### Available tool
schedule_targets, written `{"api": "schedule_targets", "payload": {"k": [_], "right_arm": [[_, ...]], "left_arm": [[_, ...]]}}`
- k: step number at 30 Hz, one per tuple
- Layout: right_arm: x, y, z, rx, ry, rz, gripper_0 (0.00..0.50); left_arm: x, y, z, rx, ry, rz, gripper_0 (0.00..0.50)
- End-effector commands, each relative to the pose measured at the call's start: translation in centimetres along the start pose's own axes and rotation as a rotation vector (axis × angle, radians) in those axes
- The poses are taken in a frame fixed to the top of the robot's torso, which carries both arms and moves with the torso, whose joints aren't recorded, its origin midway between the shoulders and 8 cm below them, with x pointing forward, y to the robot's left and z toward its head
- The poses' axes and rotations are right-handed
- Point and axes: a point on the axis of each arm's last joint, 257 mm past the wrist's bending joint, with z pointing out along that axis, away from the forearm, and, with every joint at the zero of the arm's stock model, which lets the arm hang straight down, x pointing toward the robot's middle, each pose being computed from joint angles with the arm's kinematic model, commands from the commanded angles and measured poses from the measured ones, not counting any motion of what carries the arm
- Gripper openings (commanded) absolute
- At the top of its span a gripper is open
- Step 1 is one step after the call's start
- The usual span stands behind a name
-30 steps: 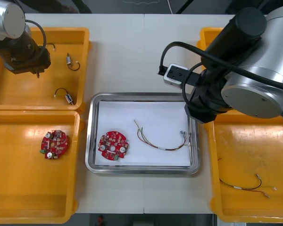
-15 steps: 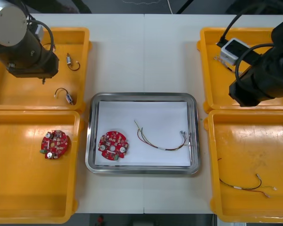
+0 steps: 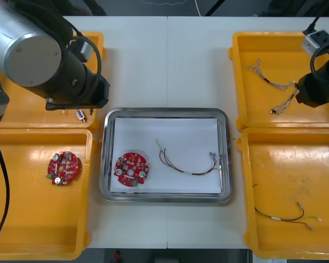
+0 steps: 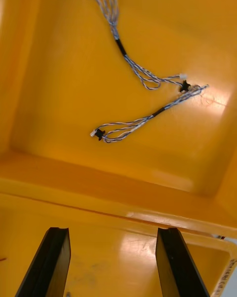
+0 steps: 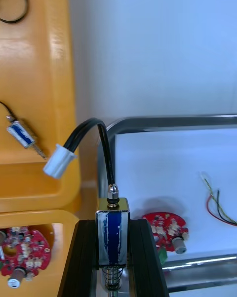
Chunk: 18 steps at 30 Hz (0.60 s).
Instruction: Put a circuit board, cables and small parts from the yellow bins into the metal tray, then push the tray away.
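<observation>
Left gripper (image 5: 113,225): left wrist view has the fingers clamped on a small metal part (image 5: 113,242); its black cable (image 5: 103,141) arches beyond the tips.
Tray (image 5: 173,122): just beyond the left fingers, with the circuit board (image 5: 165,226) inside and close beside them.
Right gripper (image 4: 113,238): fingers wide apart, holding nothing.
Twisted cables (image 4: 121,47): lying in the yellow bin (image 4: 59,80), well beyond the right fingers.
Front view: left arm (image 3: 55,66) is at the tray's far-left corner; a red and yellow cable (image 3: 193,173) lies in the tray.

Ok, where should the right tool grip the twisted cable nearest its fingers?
Likely its black middle sleeve, from straight above, right tool turned across it: the cable lies flat on the bin floor, one end near the second cable. Left tool holds a small metal part by the tray.
</observation>
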Motion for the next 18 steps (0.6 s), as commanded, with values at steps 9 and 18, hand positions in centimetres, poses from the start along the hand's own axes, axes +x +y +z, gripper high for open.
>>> {"api": "schedule_targets", "payload": {"k": [9,18], "right_arm": [[-2.7,-3.5,-0.5,0.010,0.023,0.404,0.500],[-2.9,-4.5,1.7,0.022,0.111,0.643,0.500]], "left_arm": [[4.6,-5.4,3.6,0.020,0.056,0.092,0.001],[3.8,-5.8,6.8,0.019,0.028,0.102,0.002]]}}
